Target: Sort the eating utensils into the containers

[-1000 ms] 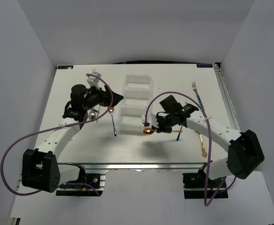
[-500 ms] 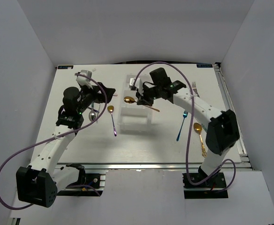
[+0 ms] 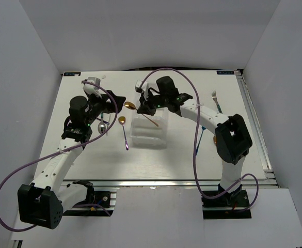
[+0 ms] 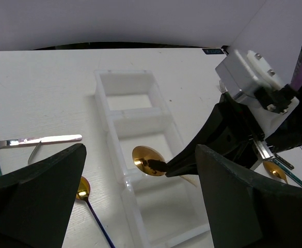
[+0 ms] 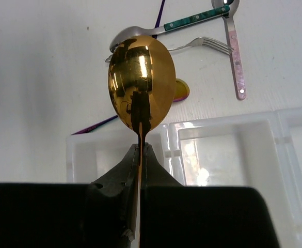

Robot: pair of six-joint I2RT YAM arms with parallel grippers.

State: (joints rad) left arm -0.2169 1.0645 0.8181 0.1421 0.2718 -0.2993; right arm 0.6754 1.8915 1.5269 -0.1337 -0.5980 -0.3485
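My right gripper is shut on the thin handle of a gold spoon. The spoon hangs bowl-forward over the left wall of the white divided tray. My left gripper stands wide open just left of the tray with nothing between its fingers. On the table to the tray's left lie a gold-bowled spoon with a purple handle, a teal-handled spoon, a silver fork and a pink-handled spoon.
A fork with a dark handle lies at the far right of the table, and a blue utensil shows beside the right arm. Purple cables loop from both arms. White walls stand close on three sides.
The right arm swung from the near right of the table across to the tray's far left, carrying the gold spoon. The left arm drew back and stayed open.
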